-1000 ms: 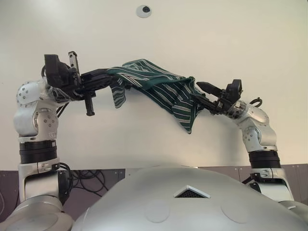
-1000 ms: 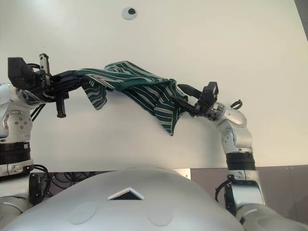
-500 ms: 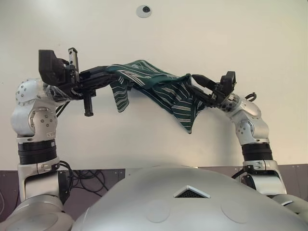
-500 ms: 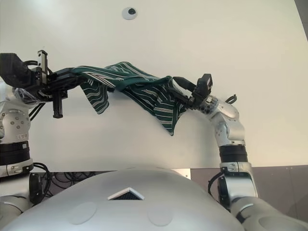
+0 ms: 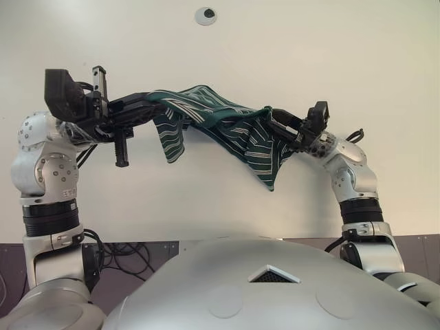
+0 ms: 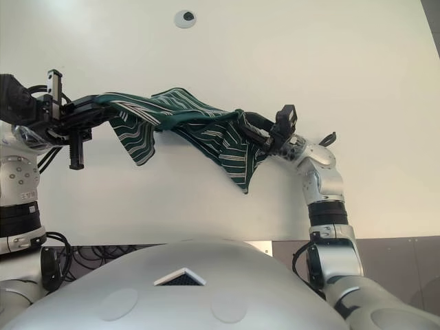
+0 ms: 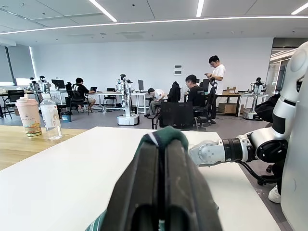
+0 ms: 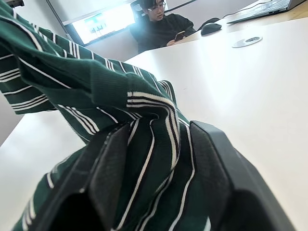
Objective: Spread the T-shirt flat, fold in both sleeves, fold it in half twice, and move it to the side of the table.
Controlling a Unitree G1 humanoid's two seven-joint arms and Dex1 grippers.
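Green cloth with thin white stripes, the T-shirt (image 5: pixel 227 127), hangs in the air above the white tabletop (image 5: pixel 309 48), strung between our two raised arms. Our left arm is bent up at the elbow with the forearm reaching inward. The left claw (image 5: pixel 148 110) is pressed together on one edge of the shirt, and a striped flap droops just below that grip. Our right arm rises from the other side with its wrist angled toward the middle, and the right claw (image 5: pixel 273 124) sits in the shirt's other end, from which a pointed corner dangles.

From the head we cannot judge the right grip well. The right wrist camera shows its fingers (image 8: pixel 113 166) standing apart, with a bunched fold of the shirt lying between them. The left wrist camera shows a tuft of green fabric nipped at the tip of the closed fingers, with our right forearm (image 7: pixel 226 150) beyond.

A small round disc (image 5: pixel 205 15) is set into the far part of the tabletop, and a computer mouse (image 8: pixel 211 29) lies past it. A bottle (image 7: pixel 50 119) and a cup (image 7: pixel 29 115) stand on a wooden table (image 7: pixel 19 149) beside ours. Dark cables (image 5: pixel 124 258) trail near the tabletop's near edge
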